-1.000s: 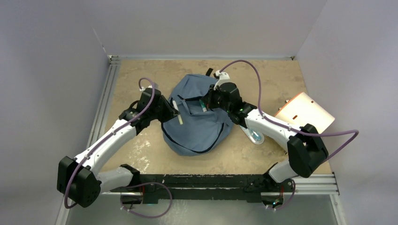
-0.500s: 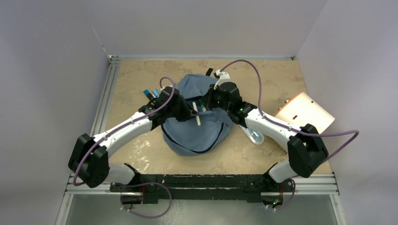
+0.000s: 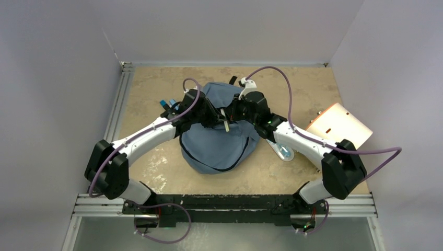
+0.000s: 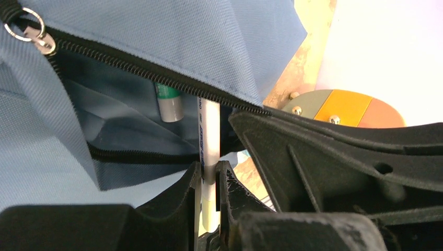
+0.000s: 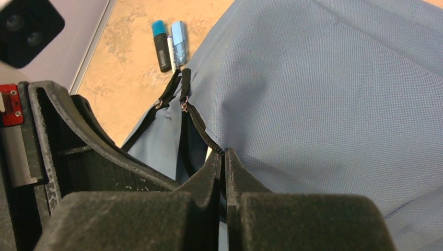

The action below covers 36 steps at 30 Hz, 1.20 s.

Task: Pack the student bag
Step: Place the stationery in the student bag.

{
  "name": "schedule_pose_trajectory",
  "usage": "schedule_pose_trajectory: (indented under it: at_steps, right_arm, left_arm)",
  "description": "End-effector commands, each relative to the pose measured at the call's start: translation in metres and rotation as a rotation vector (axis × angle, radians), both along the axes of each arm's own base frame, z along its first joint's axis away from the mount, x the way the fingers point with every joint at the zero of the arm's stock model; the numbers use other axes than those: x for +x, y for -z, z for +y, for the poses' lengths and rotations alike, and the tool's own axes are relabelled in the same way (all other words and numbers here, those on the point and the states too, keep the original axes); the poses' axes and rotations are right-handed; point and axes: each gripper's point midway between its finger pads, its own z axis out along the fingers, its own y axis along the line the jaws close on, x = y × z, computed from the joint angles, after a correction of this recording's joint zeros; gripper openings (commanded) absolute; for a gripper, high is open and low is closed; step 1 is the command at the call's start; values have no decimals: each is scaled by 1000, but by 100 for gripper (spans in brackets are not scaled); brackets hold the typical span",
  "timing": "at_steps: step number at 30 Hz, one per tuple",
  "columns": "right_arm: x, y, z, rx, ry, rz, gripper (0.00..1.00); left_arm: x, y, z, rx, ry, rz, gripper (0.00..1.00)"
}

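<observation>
Lying mid-table, the bag (image 3: 219, 149) looks soft, light and saggy; best held by its zipper lip, where the right gripper (image 5: 224, 158) pinches shut. The left gripper (image 4: 210, 177) clamps a pen (image 4: 210, 130) at the pocket mouth.

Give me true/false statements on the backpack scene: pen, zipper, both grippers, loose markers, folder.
1. The left gripper grips a white pen. True.
2. The backpack pocket is zipped shut. False: it gapes open and the pen reaches into it.
3. The right gripper is open and clear of the backpack. False: it is shut on the zipper edge of the opening.
4. Two markers lie on the table beside the backpack. True.
5. The beige folder is inside the backpack. False: it lies on the table to the backpack's right.
</observation>
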Motion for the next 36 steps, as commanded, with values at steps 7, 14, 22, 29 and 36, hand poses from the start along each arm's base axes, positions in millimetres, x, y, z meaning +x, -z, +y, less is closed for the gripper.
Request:
schedule_pose_trajectory:
  at_steps: [7,14,22,29,36]
  right_arm:
    - [-4,-61,10,123,-32,-115,0]
    - [-9,-57,13,130,-66,-108,0]
    - [-11,-54,17,125,-78,-98,0]
    - [-13,-49,17,119,-81,-88,0]
    - [-13,-47,17,114,-81,-87,0]
  left_arm:
    - [36,-19,-2,-14,-19,-89,0]
    - [52,-17,12,0,-32,-95,0]
    - [70,-11,8,-12,-33,-91,0]
    - [86,-4,-6,-43,-22,-80,3]
    - [84,-10,-8,-31,18,-112,31]
